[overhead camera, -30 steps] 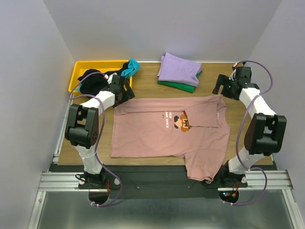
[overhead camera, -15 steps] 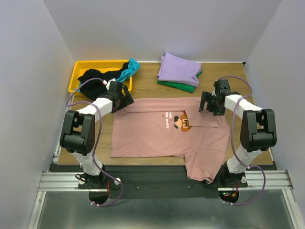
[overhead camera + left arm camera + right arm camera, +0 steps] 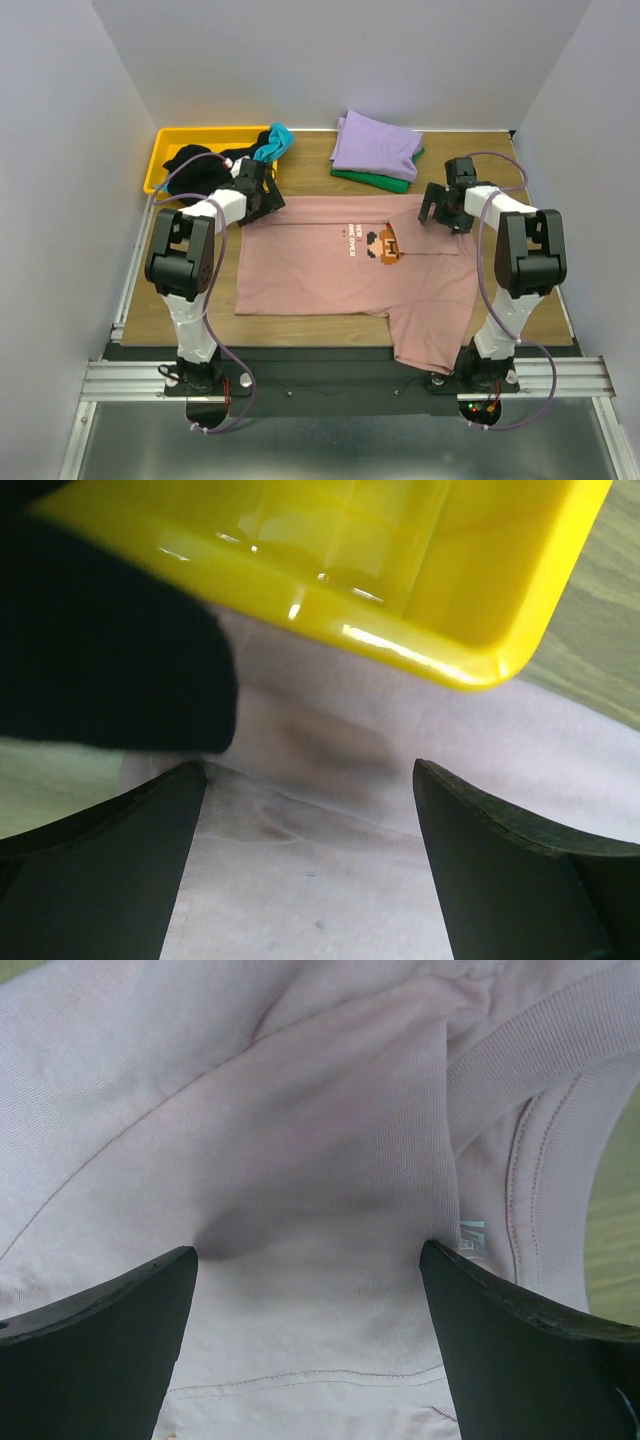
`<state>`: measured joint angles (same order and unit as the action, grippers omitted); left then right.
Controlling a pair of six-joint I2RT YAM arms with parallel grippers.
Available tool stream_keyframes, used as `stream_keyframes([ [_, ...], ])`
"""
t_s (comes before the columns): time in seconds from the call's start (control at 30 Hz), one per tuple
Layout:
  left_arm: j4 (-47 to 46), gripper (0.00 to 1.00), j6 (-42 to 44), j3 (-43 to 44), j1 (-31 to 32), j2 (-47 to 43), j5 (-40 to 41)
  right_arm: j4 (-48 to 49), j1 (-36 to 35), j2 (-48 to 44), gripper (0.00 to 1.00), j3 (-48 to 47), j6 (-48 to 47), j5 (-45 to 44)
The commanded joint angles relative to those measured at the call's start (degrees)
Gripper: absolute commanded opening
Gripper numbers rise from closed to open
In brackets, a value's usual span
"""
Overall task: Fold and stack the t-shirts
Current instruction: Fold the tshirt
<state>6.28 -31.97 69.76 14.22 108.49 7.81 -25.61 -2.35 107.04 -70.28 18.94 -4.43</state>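
Pink t-shirt (image 3: 340,265) lies spread flat mid-table (image 3: 310,152), print up, collar end toward your right arm, and one flap reaches the table's near edge. Your left gripper (image 3: 262,192) sits at its far left corner and your right gripper (image 3: 438,208) at the far right edge by the collar.

Both wrist views show what the top view can't: the fingers on each side are spread wide, with pink cloth lying between them and nothing pinched. In the left wrist view you get the yellow bin (image 3: 470,630) corner right above the cloth and the black t-shirt (image 3: 100,630) hanging at the left. The right wrist view gives you the ribbed collar (image 3: 520,1080) and a small neck label (image 3: 470,1236) with pale blue print, too blurred to read.

Only the top view shows the rest. The lavender t-shirt (image 3: 375,143) lies folded on the green t-shirt (image 3: 372,178) at the far middle. The black tee and the teal t-shirt (image 3: 272,142) spill out of the bin at far left.

White chest text runs beside the pixel figure (image 3: 386,248). It's sideways, with the word OVER readable.
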Motion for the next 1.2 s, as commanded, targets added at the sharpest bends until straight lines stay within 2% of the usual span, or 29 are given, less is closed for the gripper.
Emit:
stream_keyframes([
  [0.0, 4.3, 0.98, 1.4, 4.8, -0.7, 4.3, 1.9, 1.2, 0.7, 5.5, 1.0, -1.9, 0.4, -1.5],
  [0.2, 5.5, 0.98, 1.6, 7.0, -0.8, 3.9, 2.2, 1.1, 0.7, 3.7, 1.0, -3.4, -1.9, 0.8],
  [0.33, 5.5, 0.98, 1.3, 5.4, -0.7, -0.5, 1.4, 1.0, 0.7, -1.8, 1.0, -1.3, -2.8, 2.8],
  [0.43, 5.2, 0.98, 2.3, 2.9, -0.5, -6.3, -0.3, 1.1, 0.6, -8.1, 1.0, 0.5, -3.7, 7.6],
  [0.53, 5.6, 0.98, 2.0, -0.7, -0.3, -13.1, -0.2, 1.1, 0.5, -14.3, 1.0, 3.3, -2.6, 8.0],
  [0.63, 6.7, 0.98, -0.8, -6.1, -0.3, -22.4, 2.3, 1.0, 0.5, -20.9, 1.0, 7.3, -0.4, 8.0],
  [0.73, 8.7, 0.98, -5.2, -12.6, -0.3, -27.9, 3.4, 1.2, 0.5, -29.2, 1.0, 13.6, 4.6, 7.8],
  [0.83, 10.4, 0.98, -11.4, -21.4, -0.3, -37.8, 3.7, 1.0, 0.5, -37.1, 1.0, 18.9, 9.9, 2.8],
  [0.93, 12.9, 0.98, -17.0, -30.4, -0.3, -44.3, 4.1, 1.1, 0.5, -41.9, 1.0, 22.0, 12.8, 0.9],
  [0.97, 13.4, 0.98, -18.0, -32.5, -0.3, -48.9, 4.0, 1.1, 0.7, -44.0, 1.0, 22.6, 13.2, 0.6],
  [1.07, 16.6, 0.98, -24.0, -42.0, -0.3, -57.4, 3.5, 1.1, 0.7, -45.6, 1.0, 24.3, 16.2, -0.8],
  [1.17, 18.1, 0.98, -28.5, -47.2, -0.3, -64.1, 1.9, 1.2, 0.8, -45.7, 1.0, 25.4, 20.1, -2.5],
])
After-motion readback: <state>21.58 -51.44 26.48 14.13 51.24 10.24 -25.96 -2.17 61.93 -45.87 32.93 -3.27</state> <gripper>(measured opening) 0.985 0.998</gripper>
